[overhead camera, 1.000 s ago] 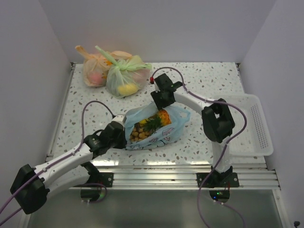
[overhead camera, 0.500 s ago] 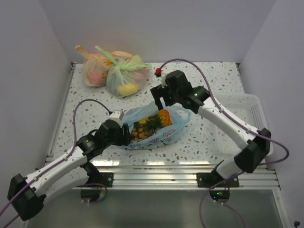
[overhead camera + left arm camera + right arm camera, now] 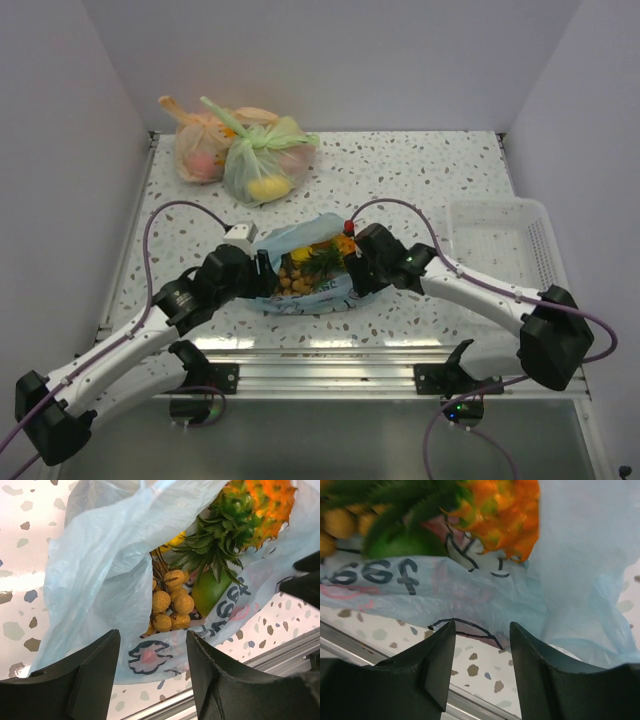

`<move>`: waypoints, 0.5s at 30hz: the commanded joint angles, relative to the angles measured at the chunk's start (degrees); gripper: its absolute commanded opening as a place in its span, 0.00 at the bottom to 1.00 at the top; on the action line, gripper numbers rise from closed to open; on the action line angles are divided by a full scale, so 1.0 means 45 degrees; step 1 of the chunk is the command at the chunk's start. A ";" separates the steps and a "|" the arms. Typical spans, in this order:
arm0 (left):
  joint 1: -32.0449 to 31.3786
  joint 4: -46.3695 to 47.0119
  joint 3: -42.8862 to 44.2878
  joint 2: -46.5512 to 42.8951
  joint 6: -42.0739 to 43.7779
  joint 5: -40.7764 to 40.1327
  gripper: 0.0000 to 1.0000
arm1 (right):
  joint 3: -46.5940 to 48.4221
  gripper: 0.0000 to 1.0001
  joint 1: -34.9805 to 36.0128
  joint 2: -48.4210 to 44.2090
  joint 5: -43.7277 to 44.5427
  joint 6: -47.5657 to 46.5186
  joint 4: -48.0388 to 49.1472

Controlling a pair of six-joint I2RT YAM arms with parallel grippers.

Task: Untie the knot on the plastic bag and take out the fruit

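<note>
The plastic bag (image 3: 296,240) lay mouth-open on the counter (image 3: 430,180), the fruit (image 3: 312,264) inside. My left fingers (image 3: 262,271) and right fingers (image 3: 354,267) stood parted, flanking it, ready, I judged, for picking.

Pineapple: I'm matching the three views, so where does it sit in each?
Top external: pineapple at centre, inside the plastic bag.
Left wrist: upper right.
Right wrist: top, middle.
Shared landmark: the plastic bag's black print.
</note>
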 commanded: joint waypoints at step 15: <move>-0.0047 -0.0251 0.1875 -0.0925 0.1467 -0.2884 0.89 | 0.1151 0.70 0.1046 -0.1497 0.0403 0.0306 -0.1063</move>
